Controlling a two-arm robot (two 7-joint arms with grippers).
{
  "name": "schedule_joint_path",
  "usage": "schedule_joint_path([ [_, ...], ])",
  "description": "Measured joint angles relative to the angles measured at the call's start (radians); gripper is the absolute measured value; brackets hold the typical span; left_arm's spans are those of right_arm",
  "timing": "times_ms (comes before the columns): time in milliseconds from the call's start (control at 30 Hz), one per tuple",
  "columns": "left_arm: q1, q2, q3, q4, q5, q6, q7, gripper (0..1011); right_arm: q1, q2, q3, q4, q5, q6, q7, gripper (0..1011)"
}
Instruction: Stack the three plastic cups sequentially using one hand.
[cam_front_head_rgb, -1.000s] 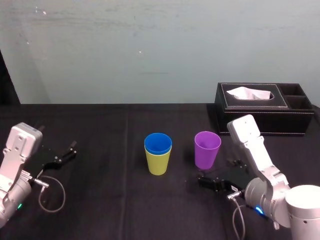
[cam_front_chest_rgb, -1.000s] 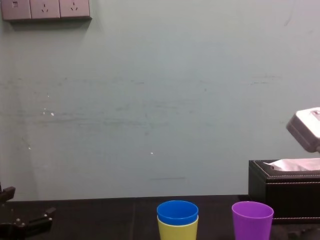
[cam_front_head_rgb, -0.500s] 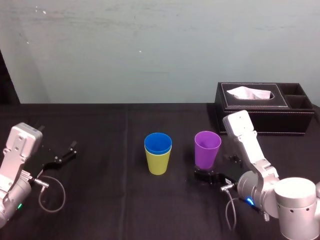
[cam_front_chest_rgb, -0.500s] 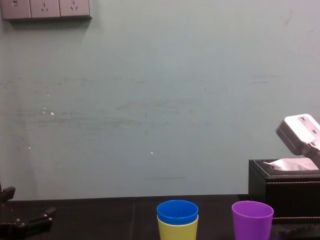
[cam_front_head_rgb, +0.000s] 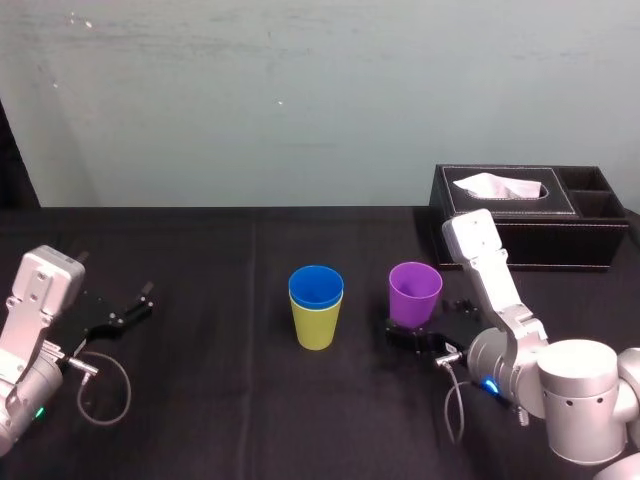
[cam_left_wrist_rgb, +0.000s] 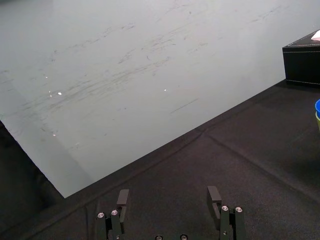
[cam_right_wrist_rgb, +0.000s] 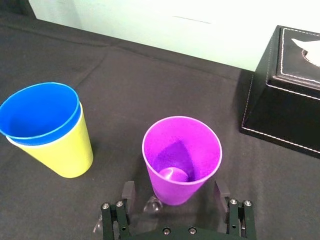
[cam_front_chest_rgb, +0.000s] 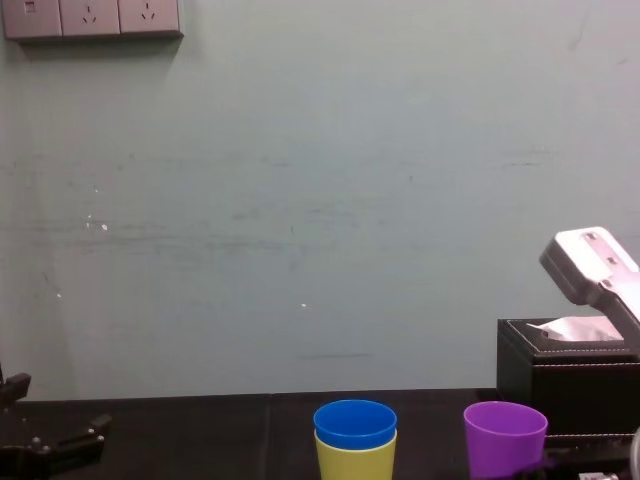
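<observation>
**Head view.** At the centre of the frame, a small tapered blue plastic cup (cam_front_head_rgb: 316, 285) sits nested inside a like-sized yellow-green plastic cup (cam_front_head_rgb: 317, 326). Both are upright on the black tablecloth (cam_front_head_rgb: 220, 390). Right of centre stands the tapered purple plastic cup (cam_front_head_rgb: 414, 293), upright and apart from the pair. The right gripper (cam_front_head_rgb: 412, 338), a black two-fingered claw on a silver-grey arm with a blue glow, sits low at that cup's base. Toward the upper right is a black rectangular tissue box (cam_front_head_rgb: 530, 218) with a white tissue poking out. The left gripper (cam_front_head_rgb: 140, 302) is at the left edge, well apart from the cups.

**Left wrist view.** The left gripper (cam_left_wrist_rgb: 168, 197) has its two fingers spread wide with nothing between them, above bare cloth.

**Right wrist view.** The right gripper (cam_right_wrist_rgb: 174, 192) has its fingers parted, one on each side of the lower body of the purple plastic cup (cam_right_wrist_rgb: 181, 156), with a gap showing on either side. The cup is empty. The blue plastic cup (cam_right_wrist_rgb: 39, 111) in the yellow-green plastic cup (cam_right_wrist_rgb: 62, 152) stands beside it, not touching.

**Chest view.** The nested pair is at the lower middle and the purple plastic cup (cam_front_chest_rgb: 504, 438) at the lower right, with the tissue box (cam_front_chest_rgb: 565, 385) behind it. The left gripper (cam_front_chest_rgb: 50, 445) is in the lower left corner.
</observation>
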Motion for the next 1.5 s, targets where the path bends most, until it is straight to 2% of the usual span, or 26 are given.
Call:
schedule_joint_path([
  [333,0.0,0.0,0.0,0.0,0.0,0.0,0.0,1000,0.03,-0.026,0.001,0.057,-0.026,-0.02,0.015,1003],
  [833,0.0,0.0,0.0,0.0,0.0,0.0,0.0,1000,0.029,-0.054,0.017,0.072,-0.069,-0.04,0.002,1003],
  [1500,0.0,0.0,0.0,0.0,0.0,0.0,0.0,1000,0.059,-0.077,0.037,0.131,-0.086,-0.074,0.015,1003],
])
